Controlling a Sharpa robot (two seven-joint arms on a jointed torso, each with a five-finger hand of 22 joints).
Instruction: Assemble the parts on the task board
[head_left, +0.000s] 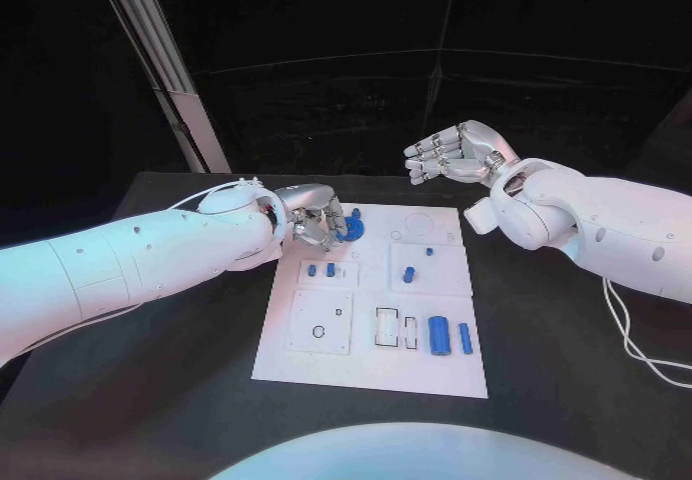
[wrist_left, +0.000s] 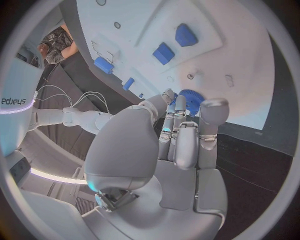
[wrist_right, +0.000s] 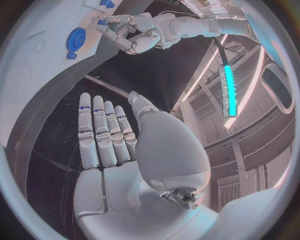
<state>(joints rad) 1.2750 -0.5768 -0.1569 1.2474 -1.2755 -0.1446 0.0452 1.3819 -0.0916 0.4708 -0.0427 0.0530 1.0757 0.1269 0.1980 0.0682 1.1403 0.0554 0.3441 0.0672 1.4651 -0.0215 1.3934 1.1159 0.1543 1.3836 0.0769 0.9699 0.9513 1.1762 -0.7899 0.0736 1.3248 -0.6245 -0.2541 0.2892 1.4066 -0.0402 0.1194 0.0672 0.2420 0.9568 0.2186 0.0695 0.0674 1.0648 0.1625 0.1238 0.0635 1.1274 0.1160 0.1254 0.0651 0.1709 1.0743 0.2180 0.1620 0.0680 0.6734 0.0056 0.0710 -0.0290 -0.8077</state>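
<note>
The white task board (head_left: 368, 365) lies in the middle of the black table. A blue gear (head_left: 352, 228) sits flat at its far left corner. My left hand (head_left: 307, 214) hovers at the gear, fingers nearly closed, with the fingertips (wrist_left: 180, 102) over the rim of the gear (wrist_left: 190, 100); I cannot tell whether they touch it. Seen from the right wrist, the gear (wrist_right: 76, 37) lies on the board beside the left hand (wrist_right: 128, 32). My right hand (head_left: 454, 152) is raised beyond the board's far right corner, holding nothing, its fingers (wrist_right: 103, 132) straight.
Small blue parts stand mid-board (head_left: 312, 269), (head_left: 330, 269), (head_left: 408, 273). Two longer blue pieces (head_left: 438, 334), (head_left: 464, 338) lie near the right front beside empty rectangular slots (head_left: 389, 327). Bare black table (head_left: 173, 400) surrounds the board. A white cable (head_left: 635, 345) trails at the right.
</note>
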